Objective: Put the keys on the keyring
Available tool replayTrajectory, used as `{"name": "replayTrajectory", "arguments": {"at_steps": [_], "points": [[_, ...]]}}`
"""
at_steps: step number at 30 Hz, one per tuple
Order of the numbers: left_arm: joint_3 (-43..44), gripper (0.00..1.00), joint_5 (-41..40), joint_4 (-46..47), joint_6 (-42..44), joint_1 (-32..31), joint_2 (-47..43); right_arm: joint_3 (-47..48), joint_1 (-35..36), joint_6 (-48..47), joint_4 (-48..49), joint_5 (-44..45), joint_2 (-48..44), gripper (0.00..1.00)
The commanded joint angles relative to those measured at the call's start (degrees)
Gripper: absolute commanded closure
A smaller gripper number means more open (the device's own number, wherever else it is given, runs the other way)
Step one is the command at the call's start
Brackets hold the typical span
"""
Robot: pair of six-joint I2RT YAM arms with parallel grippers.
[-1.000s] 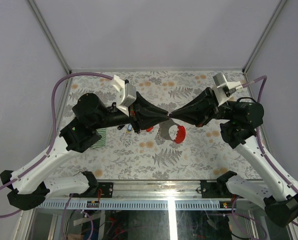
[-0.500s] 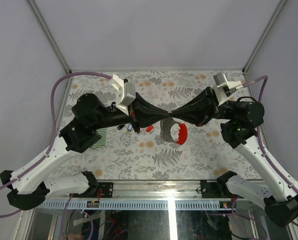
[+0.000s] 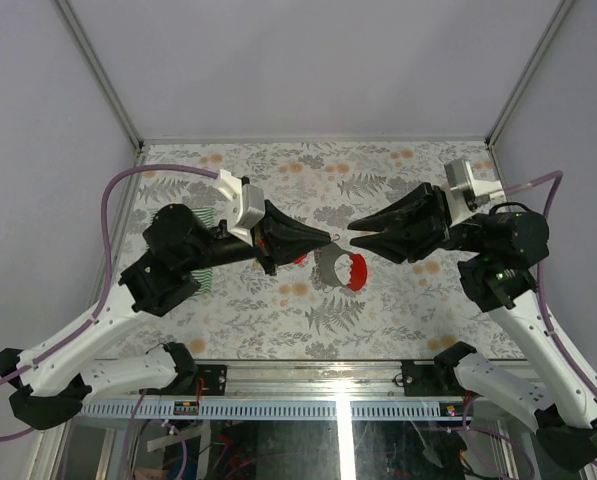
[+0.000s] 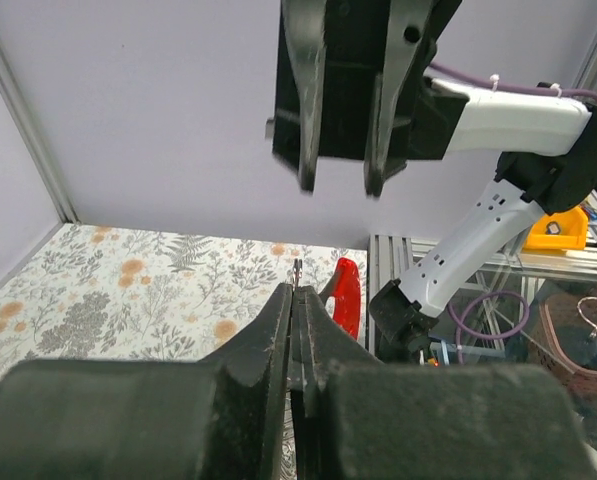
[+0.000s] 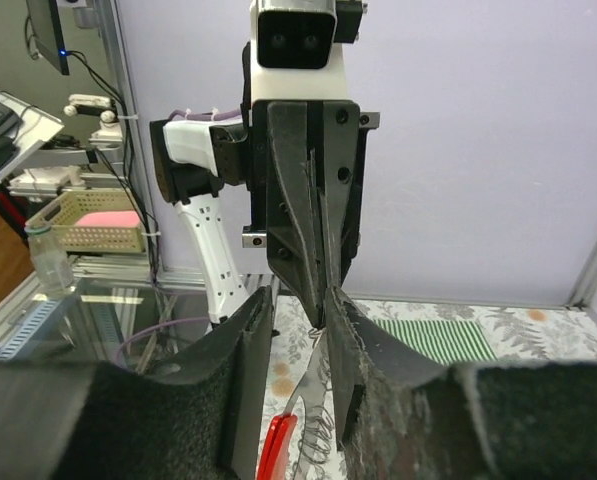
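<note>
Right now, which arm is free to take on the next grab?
The right, probably. The right gripper is open and empty, apart from the left one. The left gripper is shut on a thin metal piece, with a red tag close by, so it looks occupied.

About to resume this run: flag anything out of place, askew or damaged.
Nothing looks spilled or broken. A thin silvery metal sliver pokes from the shut left gripper, while the right gripper faces it open, holding nothing. The red-and-silver piece below their tips may hang or lie flat; I cannot tell.
</note>
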Motion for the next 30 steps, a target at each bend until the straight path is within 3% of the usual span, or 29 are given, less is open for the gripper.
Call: {"name": "replayTrajectory", "arguments": {"at_steps": [1, 4, 7, 13, 19, 23, 30], "points": [[-3.5, 1.0, -1.1, 7.65, 1.62, -0.3, -3.38, 2.73, 0.48, -8.87, -8.01, 4.2, -3.42, 0.65], [-6.5, 0.95, -0.78, 7.64, 4.55, -0.35, -6.43, 2.49, 0.48, -14.05, -14.36, 8.37, -5.73, 0.65], [-8.79, 0.99, -0.24, 7.35, 9.97, -0.33, -9.51, 1.15, 0.48, -16.89, -16.81, 12.24, -7.73, 0.65], [-11.33, 1.0, 4.74, 3.33, 24.94, -0.34, -12.76, -4.8, 0.48, -21.23, -13.14, 14.65, -11.81, 0.65], [-13.93, 1.0, 9.29, -0.26, 42.32, -0.3, -15.11, -10.48, 0.49, -28.02, -7.33, 8.81, -13.77, 0.63], [-12.81, 1.0, 9.12, -6.37, 51.89, -0.31, -14.36, -11.61, 0.48, -33.54, -8.94, 5.62, -14.08, 0.62], [-12.02, 1.0, 7.55, -10.58, 58.79, -0.35, -12.71, -12.32, 0.62, -43.63, -13.47, 3.02, -13.08, 0.63]]}}
